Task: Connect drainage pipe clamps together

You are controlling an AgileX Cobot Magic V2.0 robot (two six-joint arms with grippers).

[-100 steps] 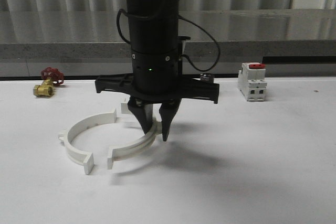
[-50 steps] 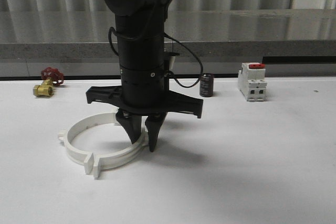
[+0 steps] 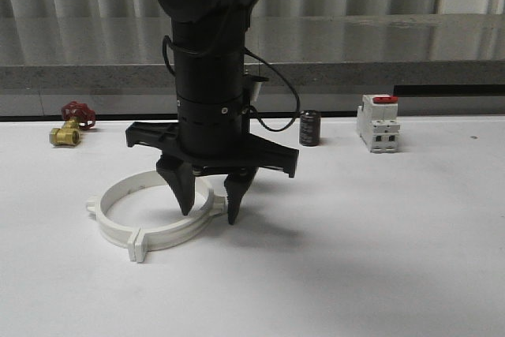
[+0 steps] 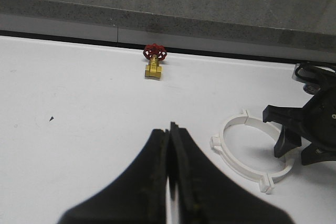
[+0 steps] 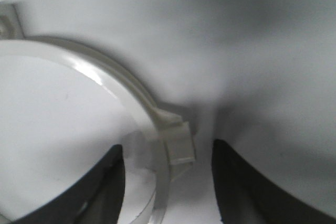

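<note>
The two white drainage pipe clamps [image 3: 170, 236] lie on the white table, their ends meeting in one closed ring with paired tabs at the front [image 3: 138, 246]. My right gripper [image 3: 210, 217] hangs point-down over the ring's right side. It is open, with one finger inside the ring and one outside. In the right wrist view the band [image 5: 105, 80] and its mid-arc tab [image 5: 176, 140] lie between the parted fingers of the right gripper [image 5: 167, 146], untouched. The left gripper [image 4: 170, 127] is shut on nothing, well to the left of the ring [image 4: 237, 165].
A brass valve with a red handle [image 3: 71, 124] lies at the back left. A small black cylinder [image 3: 309, 128] and a white breaker with a red switch [image 3: 379, 122] stand at the back right. A grey ledge runs behind the table.
The right gripper slid left with the right half-ring until its ends met the left half, closing the gap. Its jaws then opened off the band.
</note>
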